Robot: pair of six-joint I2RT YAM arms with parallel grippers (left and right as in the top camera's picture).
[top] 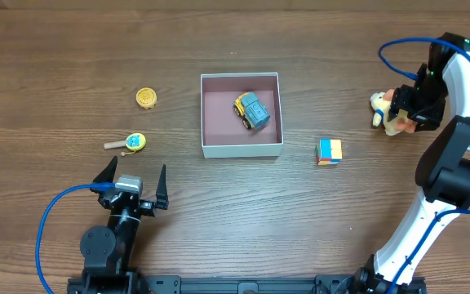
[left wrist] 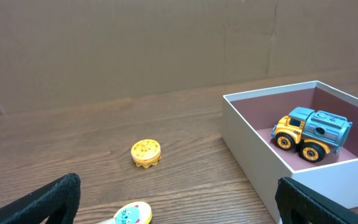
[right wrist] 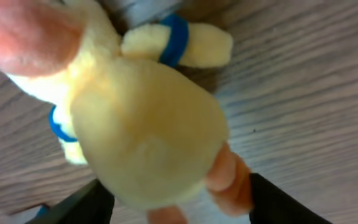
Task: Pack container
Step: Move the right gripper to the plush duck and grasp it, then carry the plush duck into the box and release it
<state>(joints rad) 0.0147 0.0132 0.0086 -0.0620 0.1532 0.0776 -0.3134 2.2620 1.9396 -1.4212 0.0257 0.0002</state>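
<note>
The brown wood-grain surface [top: 219, 212] looked matt. The yellow plush toy [right wrist: 142, 130] was fuzzy cloth. The square white-walled container [top: 241, 149] seemed smooth and matt; the blue-and-yellow toy truck [left wrist: 312, 132], glossy plastic.

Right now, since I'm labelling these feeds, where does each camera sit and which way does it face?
Overhead: above the table, looking straight down; both arms, left gripper and right gripper show.
Left wrist: low near the table, facing the container and toy truck; own fingers at bottom corners.
Right wrist: close above the plush toy; own fingers flank it.
Overhead and left wrist share container and toy truck.
</note>
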